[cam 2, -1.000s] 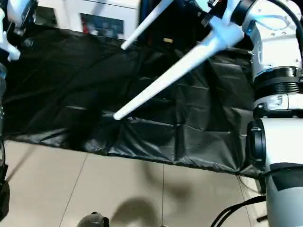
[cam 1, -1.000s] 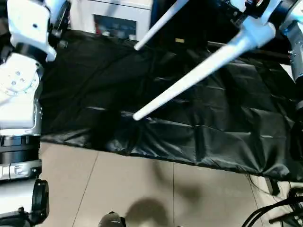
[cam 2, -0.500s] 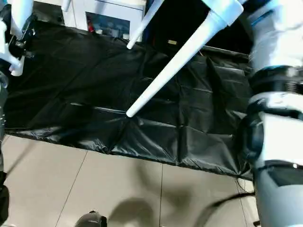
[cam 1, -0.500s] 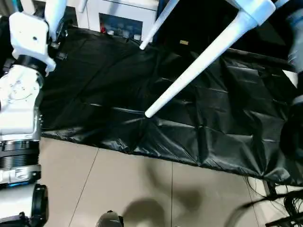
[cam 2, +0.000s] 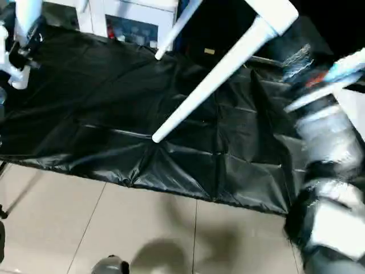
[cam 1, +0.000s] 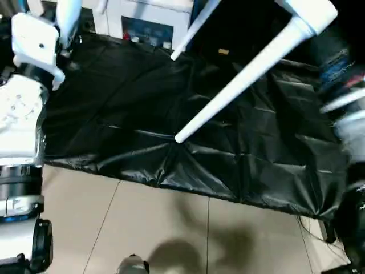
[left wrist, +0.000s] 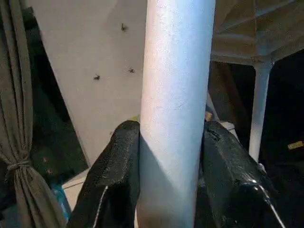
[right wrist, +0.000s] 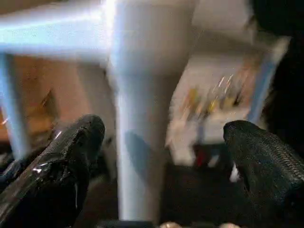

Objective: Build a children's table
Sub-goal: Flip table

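The white children's table hangs raised above a black-draped surface, its ribbed underside (left wrist: pixel 256 33) overhead. One long round leg (cam 1: pixel 245 80) slants down from a corner socket (cam 1: pixel 311 14), and a second leg (cam 1: pixel 194 31) shows behind it. In the left wrist view my left gripper (left wrist: pixel 171 130) is shut on a third leg (left wrist: pixel 175 71), both black fingers (left wrist: pixel 118 171) pressed against the tube. My right gripper (right wrist: pixel 166 147) is open, its fingers (right wrist: pixel 66 161) wide on either side of a leg (right wrist: pixel 142 118) and apart from it. My right arm (cam 1: pixel 342 108) is blurred at the right.
The black cloth (cam 1: pixel 131 114) covers a low platform whose front edge meets the beige tiled floor (cam 1: pixel 171 228). A white glass-doored cabinet (cam 1: pixel 142 31) stands behind it. Cables (cam 1: pixel 328 228) lie at the lower right. A grey curtain (left wrist: pixel 19 118) hangs beside the left gripper.
My right arm has dropped from beside the socket end of the long leg to lower on the right. The leg's free tip has swung slightly right. The view has also shifted.
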